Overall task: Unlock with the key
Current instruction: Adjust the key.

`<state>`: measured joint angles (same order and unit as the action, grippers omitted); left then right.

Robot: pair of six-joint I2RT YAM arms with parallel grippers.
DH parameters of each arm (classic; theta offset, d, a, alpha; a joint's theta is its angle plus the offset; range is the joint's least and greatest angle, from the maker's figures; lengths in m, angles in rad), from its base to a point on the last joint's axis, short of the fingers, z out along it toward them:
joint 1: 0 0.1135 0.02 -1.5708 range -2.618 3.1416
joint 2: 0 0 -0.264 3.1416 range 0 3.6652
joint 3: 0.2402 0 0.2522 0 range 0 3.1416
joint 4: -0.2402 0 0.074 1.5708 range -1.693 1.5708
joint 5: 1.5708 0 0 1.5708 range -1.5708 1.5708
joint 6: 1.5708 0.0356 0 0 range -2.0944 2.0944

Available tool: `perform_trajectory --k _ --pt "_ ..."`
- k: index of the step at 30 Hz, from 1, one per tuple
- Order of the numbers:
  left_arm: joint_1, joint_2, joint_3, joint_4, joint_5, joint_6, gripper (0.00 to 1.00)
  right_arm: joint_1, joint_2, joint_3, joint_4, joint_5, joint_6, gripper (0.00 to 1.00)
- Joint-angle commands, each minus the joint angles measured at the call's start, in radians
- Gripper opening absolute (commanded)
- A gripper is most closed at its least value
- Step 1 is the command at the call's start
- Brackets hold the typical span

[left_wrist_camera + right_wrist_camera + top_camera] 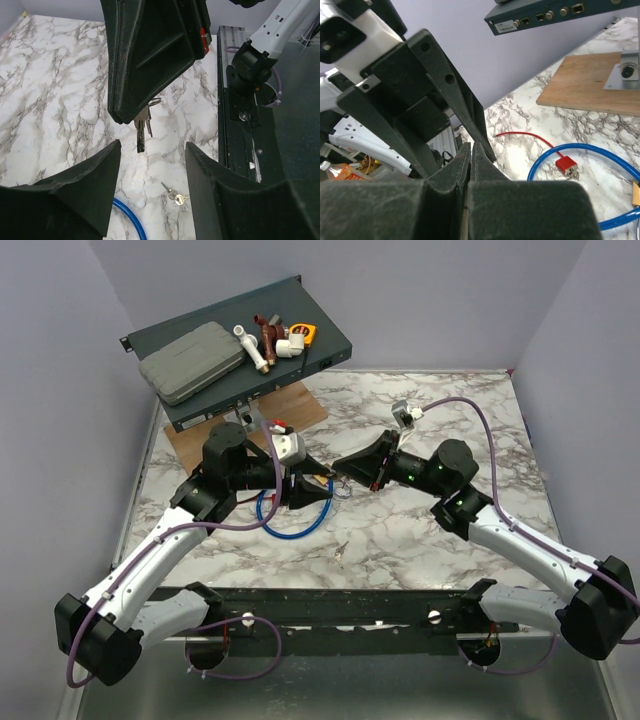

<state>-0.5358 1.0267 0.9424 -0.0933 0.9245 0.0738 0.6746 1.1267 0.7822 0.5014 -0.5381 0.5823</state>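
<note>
In the left wrist view, the key (142, 125) hangs with a second one from a small ring, pinched under the tips of my right gripper (131, 117), which is shut on it. My left gripper (152, 145) is open. Its two black fingers (80, 195) stand on either side just below the dangling key and do not touch it. From above, the two grippers meet tip to tip over the marble table (420, 540), the left gripper (305, 492) against the right gripper (338, 473). In the right wrist view, the right gripper (471, 146) shows its pads pressed together, and the key is hidden there.
A loose pair of small keys (175, 197) (342, 548) lies on the marble. A blue cable loop (290, 525) (580, 150) and a red plug (566, 163) lie below the grippers. Behind them are a wooden board (300, 415) and a dark rack box (300, 355) holding a grey case and fittings.
</note>
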Motion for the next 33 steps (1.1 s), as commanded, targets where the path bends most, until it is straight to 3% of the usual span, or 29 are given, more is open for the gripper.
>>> perform_trajectory --k 1,3,7,11,14,16,20,22,24,27,33 --pt "0.003 0.0 -0.034 0.042 0.014 -0.039 0.48 0.003 0.018 0.032 0.089 -0.065 0.025 0.01" --pt "0.003 -0.002 -0.035 0.05 0.004 -0.04 0.37 0.002 0.018 0.032 0.094 -0.069 0.026 0.01" --pt "0.003 -0.005 -0.04 0.085 -0.02 -0.047 0.29 0.003 0.026 0.033 0.121 -0.099 0.032 0.01" --pt "0.003 -0.015 -0.037 0.12 -0.034 -0.052 0.09 0.003 0.03 0.031 0.129 -0.114 0.028 0.01" --pt "0.005 -0.023 -0.03 0.118 -0.04 -0.047 0.07 0.003 0.03 0.025 0.138 -0.12 0.027 0.01" --pt "0.007 -0.028 -0.026 0.105 -0.025 -0.026 0.0 0.003 0.033 0.026 0.145 -0.127 0.025 0.01" --pt "0.009 -0.036 -0.019 0.052 -0.019 0.015 0.0 0.003 0.032 0.029 0.151 -0.148 0.016 0.01" --pt "0.014 -0.047 -0.01 0.004 -0.012 0.064 0.0 0.003 0.023 0.038 0.112 -0.149 0.0 0.1" --pt "0.017 -0.061 0.008 -0.077 -0.018 0.152 0.0 0.004 0.004 0.064 0.023 -0.129 -0.049 0.25" --pt "0.018 -0.072 0.061 -0.306 -0.032 0.396 0.0 0.002 -0.027 0.104 -0.095 -0.085 -0.116 0.41" --pt "0.01 -0.074 0.151 -0.669 -0.167 0.743 0.0 0.001 -0.024 0.233 -0.28 -0.112 -0.239 0.54"
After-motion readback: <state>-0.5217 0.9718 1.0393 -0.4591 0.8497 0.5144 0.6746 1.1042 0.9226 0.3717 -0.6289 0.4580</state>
